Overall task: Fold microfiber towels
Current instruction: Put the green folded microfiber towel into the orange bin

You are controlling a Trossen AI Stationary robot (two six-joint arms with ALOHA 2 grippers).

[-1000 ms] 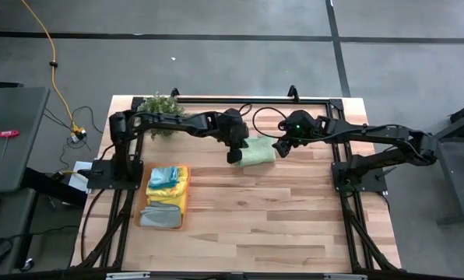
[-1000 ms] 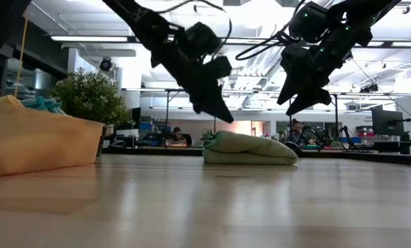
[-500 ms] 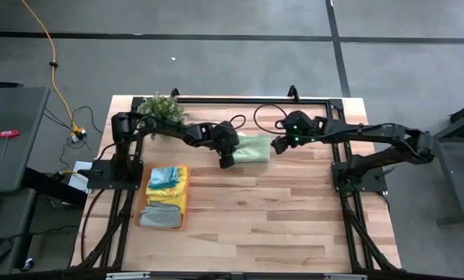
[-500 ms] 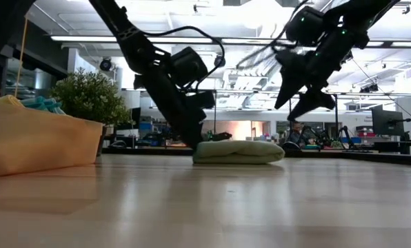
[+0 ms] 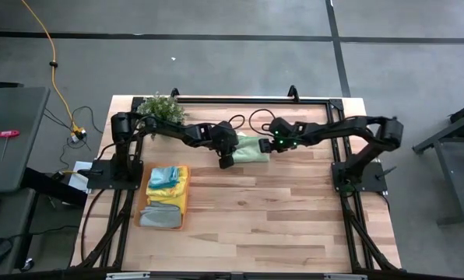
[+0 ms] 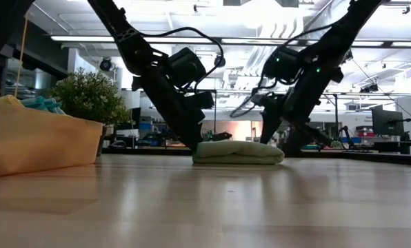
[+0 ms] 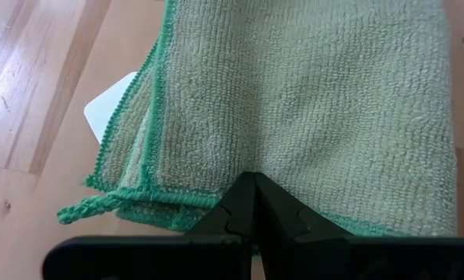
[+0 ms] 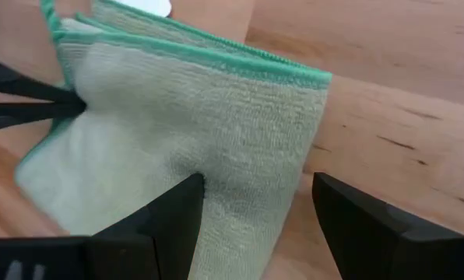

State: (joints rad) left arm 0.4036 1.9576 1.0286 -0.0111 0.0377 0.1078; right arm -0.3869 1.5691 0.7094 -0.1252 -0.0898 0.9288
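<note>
A pale green microfiber towel with a green hem lies folded in several layers on the wooden table, toward its far side. My left gripper is shut, with its tips on the towel's left end. My right gripper is open and low at the towel's right end. One of its fingers stands over the cloth. The other finger stands over bare wood beyond the towel's edge. My left gripper presses its shut fingertips on the towel's hemmed edge at the left end, slanting down from the table's left. The towel lies flat on the table under them. My right gripper: I cannot tell whether its fingers touch the towel.
An orange tray near the left arm's base holds folded teal, yellow and grey towels. A small green plant stands at the far left. Bare wood stretches toward the near edge. Something white shows from under the towel.
My left gripper, still shut, has come down onto the towel's left end. The towel has flattened and slid a little toward the table's left. My right gripper, still open, has sunk toward the towel's right end and rolled about its own line.
</note>
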